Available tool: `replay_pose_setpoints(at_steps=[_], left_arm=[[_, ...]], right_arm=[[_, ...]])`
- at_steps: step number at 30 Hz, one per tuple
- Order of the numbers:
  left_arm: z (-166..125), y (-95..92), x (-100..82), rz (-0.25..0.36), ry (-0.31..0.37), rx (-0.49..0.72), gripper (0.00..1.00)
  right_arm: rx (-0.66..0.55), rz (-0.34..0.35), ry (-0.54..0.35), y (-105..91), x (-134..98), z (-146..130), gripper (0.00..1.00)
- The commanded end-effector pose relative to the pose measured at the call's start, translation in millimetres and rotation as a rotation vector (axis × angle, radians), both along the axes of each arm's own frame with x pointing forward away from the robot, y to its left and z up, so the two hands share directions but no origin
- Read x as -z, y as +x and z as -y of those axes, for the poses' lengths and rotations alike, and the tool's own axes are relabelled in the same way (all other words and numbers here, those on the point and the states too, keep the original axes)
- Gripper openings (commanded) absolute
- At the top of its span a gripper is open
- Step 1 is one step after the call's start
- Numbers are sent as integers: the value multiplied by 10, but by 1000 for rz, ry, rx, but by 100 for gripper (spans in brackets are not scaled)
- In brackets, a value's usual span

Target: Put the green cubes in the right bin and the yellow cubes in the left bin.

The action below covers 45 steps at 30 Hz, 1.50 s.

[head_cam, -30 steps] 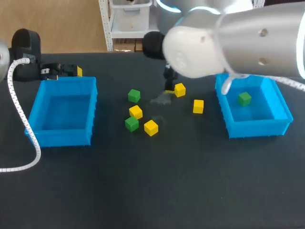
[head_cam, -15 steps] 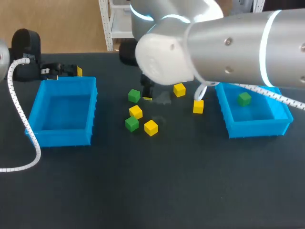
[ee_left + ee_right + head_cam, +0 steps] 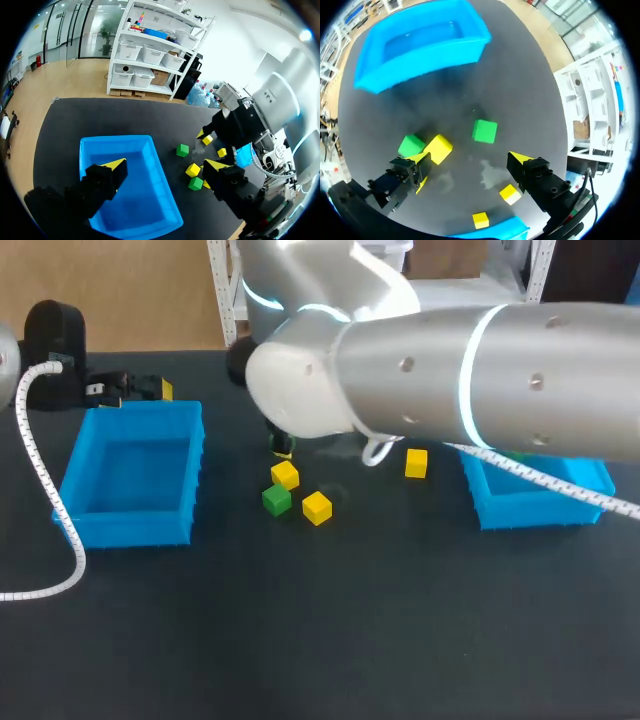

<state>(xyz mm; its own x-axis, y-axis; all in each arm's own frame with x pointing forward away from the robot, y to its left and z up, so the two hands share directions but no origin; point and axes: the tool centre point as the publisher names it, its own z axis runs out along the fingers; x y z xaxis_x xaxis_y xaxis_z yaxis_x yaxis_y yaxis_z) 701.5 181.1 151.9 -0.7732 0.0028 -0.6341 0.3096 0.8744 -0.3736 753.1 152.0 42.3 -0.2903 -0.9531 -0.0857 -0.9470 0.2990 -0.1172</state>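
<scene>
Right gripper [image 3: 470, 159] over the loose cubes, jaws wide open, nothing in them

A green cube [image 3: 485, 131] sits on the table just ahead of its fingers, untouched. A second green cube [image 3: 276, 500] lies just beside a yellow cube [image 3: 285, 475] mid-table. Left gripper [image 3: 166, 165] is by the left bin [image 3: 130, 530], also spread wide and empty. The right bin [image 3: 540, 510] is half hidden by the arm.

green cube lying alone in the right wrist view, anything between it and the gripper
Nothing visible does. The green cube lies on bare table ahead of the open right gripper, facing the gap between its fingers. A yellow cube sits close by one finger, off to the side.
</scene>
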Motion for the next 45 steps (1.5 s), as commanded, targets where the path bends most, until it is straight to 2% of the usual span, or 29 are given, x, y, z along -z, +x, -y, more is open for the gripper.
replay_pose_setpoints(at_steps=[1,18,19,20,22,23,25,26,27,29,34,39,45], left_arm=[[-14,-1,11,4,-6,4,100],[-14,-1,11,4,-6,4,100],[-14,-1,11,4,-6,4,100],[-14,-1,11,4,-6,4,100],[-14,-1,11,4,-6,4,100],[-14,-1,11,4,-6,4,100],[-14,-1,11,4,-6,4,100],[-14,-1,11,4,-6,4,100],[-14,-1,11,4,-6,4,100],[-14,-1,11,4,-6,4,100],[-14,-1,11,4,-6,4,100],[-14,-1,11,4,-6,4,100],[-14,-1,11,4,-6,4,100]], right_arm=[[22,-24,-17,218,106,-113,100],[92,-31,-36,391,411,-203,100],[97,-33,-38,389,424,-193,95],[98,-35,-41,389,433,-183,76],[103,-36,-43,385,445,-167,76],[107,-36,-44,384,451,-160,71],[112,-38,-42,391,469,-145,44],[114,-38,-41,390,470,-143,36],[116,-39,-40,387,474,-139,37],[123,-41,-39,377,483,-132,32],[132,-45,-42,347,527,-107,33],[148,-44,-42,344,519,-60,0],[186,-19,-17,430,334,52,0]])
